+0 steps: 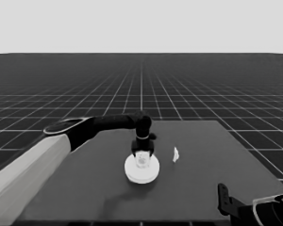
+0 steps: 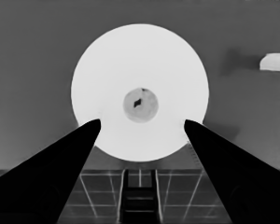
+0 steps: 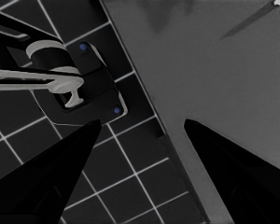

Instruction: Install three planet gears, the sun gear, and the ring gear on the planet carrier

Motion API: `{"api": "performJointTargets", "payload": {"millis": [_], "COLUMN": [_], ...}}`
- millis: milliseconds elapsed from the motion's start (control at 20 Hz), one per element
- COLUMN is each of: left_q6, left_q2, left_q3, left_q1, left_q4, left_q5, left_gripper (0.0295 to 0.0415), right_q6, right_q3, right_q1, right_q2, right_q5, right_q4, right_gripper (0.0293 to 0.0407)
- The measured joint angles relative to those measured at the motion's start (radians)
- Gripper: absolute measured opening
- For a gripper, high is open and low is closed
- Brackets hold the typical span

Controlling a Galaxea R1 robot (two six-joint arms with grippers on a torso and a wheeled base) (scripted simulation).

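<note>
One arm is at work: the left arm reaches in across the worktop [image 1: 85, 188] from the left edge of the head view, and the left hand [image 1: 143, 153] hangs directly above the stacked white assembly near the worktop's middle. In the left wrist view its fingers [image 2: 60, 163] are spread, one on each side of the larger round part [image 2: 140, 65], and appear to grip nothing. That part, the ring gear by the task's wording, fills the view as a full white disc with a small grey hub hole at its centre. In the head view a second rim shows just under it, which is judged to be the smaller round part [image 1: 141, 179], the planet carrier, lying beneath. No loose gears are visible anywhere on the worktop, so the gears are judged to be seated and covered, and the step in hand is the final one, with the ring gear set down on top. The next move calls for a straight lift of the spread hand clear of the disc without dragging it sideways. Whether the ring gear is fully meshed cannot be told, since the gears are hidden. Just right of the stack lies the thin white piece [image 1: 176, 154], apart from it. At the lower right corner the right hand [image 1: 225, 197] waits, fingers spread over the worktop's edge, its arm largely cut off.
</note>
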Motion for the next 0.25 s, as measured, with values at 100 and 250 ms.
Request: {"api": "performJointTargets", "payload": {"millis": [100,250], "left_q6": [0.953,1.533], "left_q2": [-0.666,-1.212], "left_q3": [0.819,1.232], "left_q1": [-0.178,-0.284], "left_q4": [0.110,0.157], "left_q5": [-0.558,-0.797], "left_gripper": [0.0414,0.0388], "right_q6": [0.657,0.703], "right_q3": [-0.532,-1.059], "right_q1": [0.452,0.478], "right_q2": [0.521,0.786], "right_q5": [-0.325,-0.347], "right_q4": [0.556,0.625], "right_gripper": [0.0392,0.0385]}}
